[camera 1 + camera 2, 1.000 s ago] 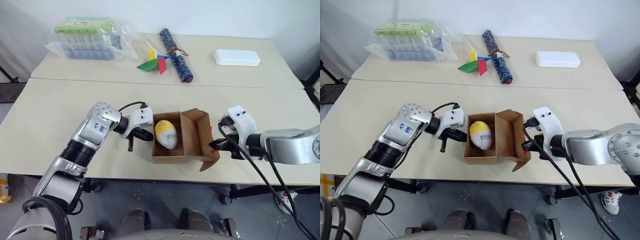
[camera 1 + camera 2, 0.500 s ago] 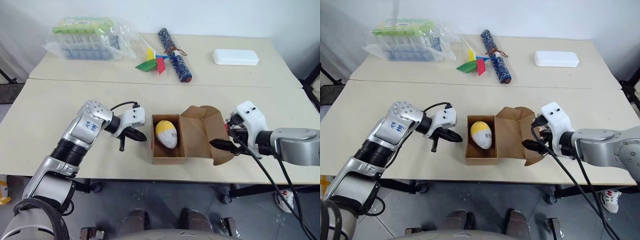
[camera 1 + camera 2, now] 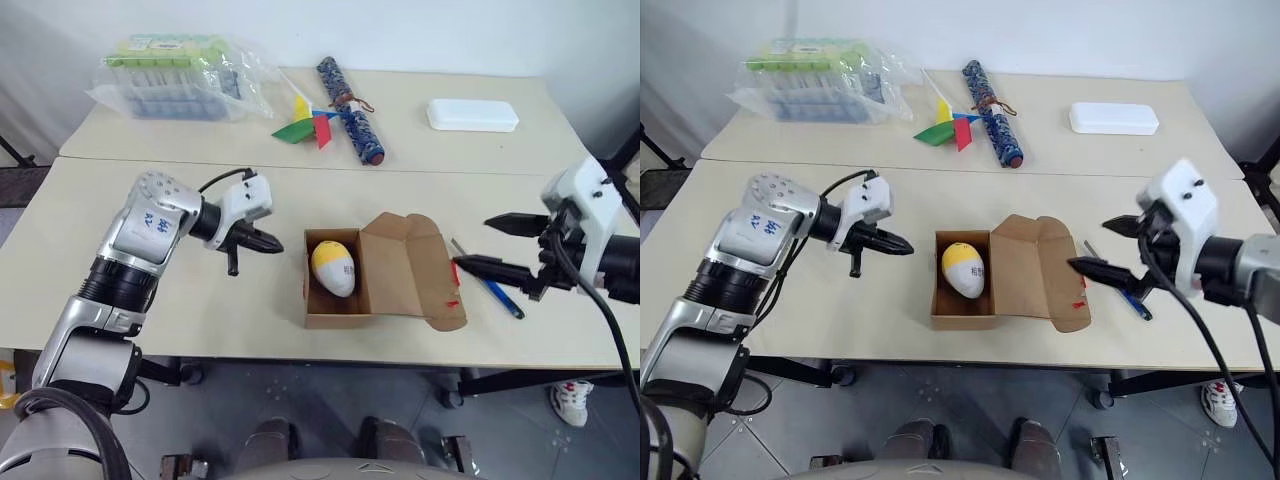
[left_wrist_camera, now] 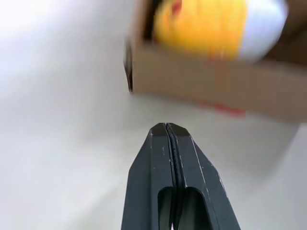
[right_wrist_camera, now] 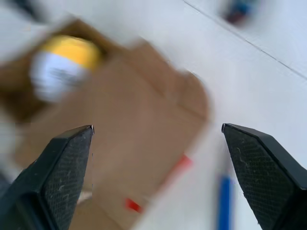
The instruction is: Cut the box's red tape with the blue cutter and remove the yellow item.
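Observation:
The brown box [image 3: 335, 318] sits open near the table's front edge, its lid flap [image 3: 405, 270] lying flat to the right. Scraps of red tape [image 3: 455, 272] cling to the flap's far edge. The yellow item [image 3: 334, 267], an egg shape in yellow and white, lies inside the box. Just right of the flap, the blue cutter [image 3: 490, 288] rests on the table. My right gripper [image 3: 472, 243] hangs open above the cutter, holding nothing. Left of the box, my left gripper [image 3: 280, 243] is shut and empty, pointing at the box [image 4: 206, 96].
On the far table lie a paper pinwheel [image 3: 312, 128], a blue patterned roll [image 3: 350, 110], a white case [image 3: 472, 114] and a plastic bag of green packs [image 3: 180, 75]. A seam separates the two tables.
My right gripper opened, rose and drew back to the right; the cutter now lies on the table and the flap has dropped flat. My left gripper lifted and moved left, away from the box.

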### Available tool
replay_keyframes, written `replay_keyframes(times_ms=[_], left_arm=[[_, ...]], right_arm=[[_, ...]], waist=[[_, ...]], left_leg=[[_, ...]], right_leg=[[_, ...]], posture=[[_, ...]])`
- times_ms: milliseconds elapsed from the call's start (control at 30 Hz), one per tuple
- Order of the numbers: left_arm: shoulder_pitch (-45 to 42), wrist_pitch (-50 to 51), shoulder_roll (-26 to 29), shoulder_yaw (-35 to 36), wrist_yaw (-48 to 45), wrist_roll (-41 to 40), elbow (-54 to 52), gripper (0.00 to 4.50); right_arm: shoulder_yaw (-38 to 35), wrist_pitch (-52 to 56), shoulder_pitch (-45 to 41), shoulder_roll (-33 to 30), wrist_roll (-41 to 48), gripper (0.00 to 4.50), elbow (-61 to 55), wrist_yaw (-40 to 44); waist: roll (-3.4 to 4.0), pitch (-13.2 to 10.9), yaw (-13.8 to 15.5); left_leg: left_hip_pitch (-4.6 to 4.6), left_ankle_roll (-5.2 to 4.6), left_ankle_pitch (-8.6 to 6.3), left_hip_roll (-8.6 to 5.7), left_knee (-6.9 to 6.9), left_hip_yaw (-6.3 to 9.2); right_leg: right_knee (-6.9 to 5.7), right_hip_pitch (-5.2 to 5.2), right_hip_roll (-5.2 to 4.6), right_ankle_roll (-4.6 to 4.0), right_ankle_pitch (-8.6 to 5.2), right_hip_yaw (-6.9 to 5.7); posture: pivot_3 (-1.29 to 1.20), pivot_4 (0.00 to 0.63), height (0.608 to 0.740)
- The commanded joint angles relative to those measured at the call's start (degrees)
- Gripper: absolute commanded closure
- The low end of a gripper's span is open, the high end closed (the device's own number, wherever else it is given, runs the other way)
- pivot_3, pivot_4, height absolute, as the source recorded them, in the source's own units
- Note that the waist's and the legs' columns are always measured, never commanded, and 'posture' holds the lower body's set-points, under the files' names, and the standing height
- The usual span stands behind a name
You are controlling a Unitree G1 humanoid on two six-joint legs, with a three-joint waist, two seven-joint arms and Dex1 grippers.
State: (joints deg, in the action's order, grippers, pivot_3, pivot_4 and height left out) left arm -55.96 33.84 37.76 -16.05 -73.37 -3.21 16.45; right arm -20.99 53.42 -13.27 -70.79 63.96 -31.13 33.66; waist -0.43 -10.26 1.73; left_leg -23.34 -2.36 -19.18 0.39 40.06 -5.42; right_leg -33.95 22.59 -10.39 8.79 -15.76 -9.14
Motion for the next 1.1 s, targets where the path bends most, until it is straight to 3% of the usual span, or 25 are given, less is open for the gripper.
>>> replay_keyframes(times_ms=[33,433,700,1000,1100], left_arm=[[-5.91,3.65,-2.27,1.22,-1.65,-3.34,-2.13,3.60],[-12.45,-8.59,-5.74,-9.67,-10.86,1.56,1.53,0.02],[-15.08,-19.92,-11.05,-15.45,-8.85,9.30,9.51,0.02],[-12.83,-34.80,-14.91,-16.98,-3.72,14.93,14.28,0.02],[-12.78,-35.01,-15.52,-15.48,-1.69,15.54,14.60,0.62]], right_arm=[[1.75,-7.63,-1.22,2.38,-5.16,0.00,-4.21,6.74],[8.04,-16.00,-1.17,7.14,-18.57,0.00,-3.99,13.01],[8.80,-14.22,0.33,10.21,-20.56,0.00,-7.37,9.83],[5.57,-12.83,3.43,11.26,-20.61,0.00,-11.00,7.35],[4.60,-12.37,3.91,11.15,-20.35,0.00,-11.49,6.81]], waist=[[-0.03,-0.02,0.01],[-0.04,-0.02,0.05],[-0.05,-0.03,-0.05],[-0.06,-0.03,0.06],[-0.07,-0.04,0.07]], left_leg=[[0.01,0.00,0.00,-0.02,0.01,0.00],[0.05,0.01,0.01,-0.07,0.03,-0.02],[0.05,0.01,0.01,-0.09,0.02,0.00],[0.05,0.01,0.01,-0.08,0.03,0.04],[0.04,0.00,0.00,-0.11,0.05,0.08]], right_leg=[[-0.02,-0.01,-0.01,0.00,0.00,0.02],[-0.05,-0.02,-0.01,0.00,0.00,0.03],[-0.04,-0.03,-0.02,0.00,0.00,0.02],[-0.06,-0.02,-0.03,0.00,0.00,0.01],[-0.04,-0.03,-0.06,0.00,0.00,0.02]], posture=[[0.00,0.150,0.740],[0.00,0.150,0.740],[0.00,0.150,0.740],[0.00,0.150,0.740],[0.00,0.150,0.740]])
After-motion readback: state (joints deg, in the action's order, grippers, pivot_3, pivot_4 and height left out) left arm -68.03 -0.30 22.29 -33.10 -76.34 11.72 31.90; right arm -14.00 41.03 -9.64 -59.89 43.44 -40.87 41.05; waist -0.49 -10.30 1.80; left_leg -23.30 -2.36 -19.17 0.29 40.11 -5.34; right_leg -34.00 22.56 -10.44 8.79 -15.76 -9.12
